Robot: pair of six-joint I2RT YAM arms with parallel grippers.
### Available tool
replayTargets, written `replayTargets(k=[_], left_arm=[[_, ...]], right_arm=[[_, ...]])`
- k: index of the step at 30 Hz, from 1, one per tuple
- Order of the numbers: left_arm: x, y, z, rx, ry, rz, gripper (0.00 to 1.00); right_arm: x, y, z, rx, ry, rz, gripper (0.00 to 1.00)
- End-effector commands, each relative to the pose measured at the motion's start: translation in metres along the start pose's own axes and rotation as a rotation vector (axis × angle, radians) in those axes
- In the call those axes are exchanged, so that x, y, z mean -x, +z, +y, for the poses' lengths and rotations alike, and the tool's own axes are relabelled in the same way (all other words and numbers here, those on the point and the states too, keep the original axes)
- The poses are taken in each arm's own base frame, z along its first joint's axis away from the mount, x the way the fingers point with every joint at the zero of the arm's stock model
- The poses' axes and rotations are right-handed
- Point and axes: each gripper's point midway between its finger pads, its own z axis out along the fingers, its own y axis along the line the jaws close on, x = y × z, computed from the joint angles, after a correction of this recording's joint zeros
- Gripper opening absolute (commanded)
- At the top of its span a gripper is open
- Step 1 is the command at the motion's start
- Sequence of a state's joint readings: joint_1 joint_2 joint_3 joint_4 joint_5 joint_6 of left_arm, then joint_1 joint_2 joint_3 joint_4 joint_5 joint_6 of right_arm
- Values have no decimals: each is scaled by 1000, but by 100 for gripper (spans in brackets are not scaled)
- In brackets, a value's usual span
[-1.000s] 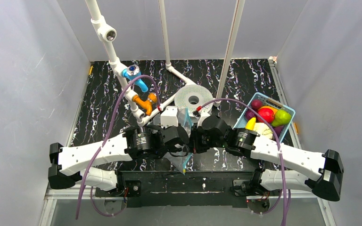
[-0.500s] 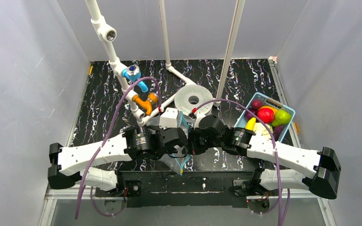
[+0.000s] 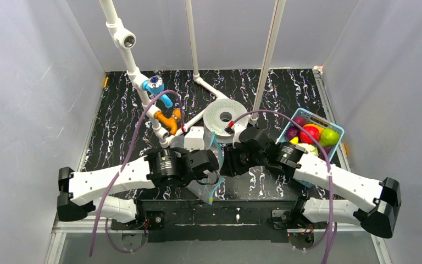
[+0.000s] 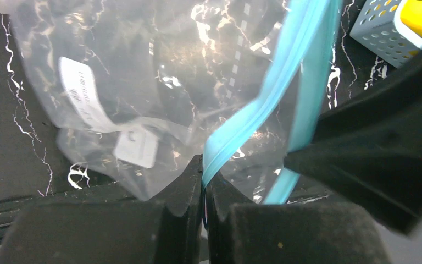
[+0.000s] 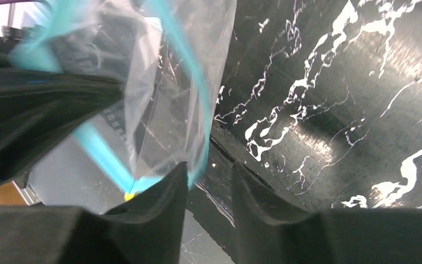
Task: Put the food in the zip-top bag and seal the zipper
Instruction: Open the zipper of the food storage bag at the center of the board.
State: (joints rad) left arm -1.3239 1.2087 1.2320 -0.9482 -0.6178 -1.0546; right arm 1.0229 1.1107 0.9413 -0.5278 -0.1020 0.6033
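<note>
Nearest you, the left gripper [image 4: 204, 184] has its fingers pressed together on the teal zipper [image 4: 269, 93]. It pinches just the thin strip, and the bag [image 4: 143, 71] hangs crumpled off it above the table [image 3: 121, 110], well to the left of the basket [image 3: 318, 116].

That's your first worry: a slim grip on slick plastic. Any sideways tug and I'd expect the strip to slide out and the bag to drop.

Right next to it, on the basket side of the bag, the right gripper [image 5: 209, 176] has its fingers apart. The strip runs into the gap and lies against one finger, not squeezed as far as the wrist view shows. Pull away like that and you get no mouth opened at all. Close in the wrong spot and you could catch both layers, shutting the bag empty.

The two wrists sit very close, so watch for a knock between them.

Farther out, all the food [image 3: 310, 133] I can see sits in the basket, none in the bag. Loading hasn't begun, so one hand must let go to fetch, and the bag will likely sag shut.
</note>
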Motion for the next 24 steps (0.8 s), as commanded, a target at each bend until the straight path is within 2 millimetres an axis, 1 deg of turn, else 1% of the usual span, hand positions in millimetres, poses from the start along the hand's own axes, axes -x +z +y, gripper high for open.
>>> replayTargets(k=[1, 3, 5, 7, 8, 9, 10, 11, 14, 16, 18, 21, 24], left_arm=[[4, 8, 0, 51, -34, -23, 0], [3, 11, 1, 67, -34, -24, 0], [3, 12, 1, 77, -30, -27, 0], [5, 13, 0, 79, -33, -36, 0], [5, 13, 0, 78, -34, -39, 0], [5, 14, -1, 76, -35, -42, 0], [4, 15, -1, 71, -38, -41, 0], [4, 15, -3, 64, -42, -40, 0], [1, 14, -2, 65, -39, -24, 0], [-1, 12, 2, 73, -47, -14, 0], [-4, 11, 6, 72, -60, -9, 0], [-8, 11, 8, 44, -89, -10, 0], [-11, 11, 8, 15, -103, -12, 0]], right_arm=[[29, -39, 25, 69, -102, -107, 47], [36, -52, 25, 55, -118, -152, 54], [43, -71, 21, 21, -127, -205, 56], [51, -90, 8, -49, -122, -281, 57], [53, -102, 2, -77, -114, -329, 60], [53, -106, -7, -114, -100, -357, 64], [54, -116, -17, -146, -80, -410, 67], [54, -121, -31, -208, -53, -453, 69], [50, -136, -66, -339, 53, -556, 69], [48, -142, -85, -406, 132, -615, 66], [44, -138, -102, -461, 187, -630, 65], [36, -130, -124, -534, 292, -584, 64], [24, -127, -151, -605, 478, -551, 63]])
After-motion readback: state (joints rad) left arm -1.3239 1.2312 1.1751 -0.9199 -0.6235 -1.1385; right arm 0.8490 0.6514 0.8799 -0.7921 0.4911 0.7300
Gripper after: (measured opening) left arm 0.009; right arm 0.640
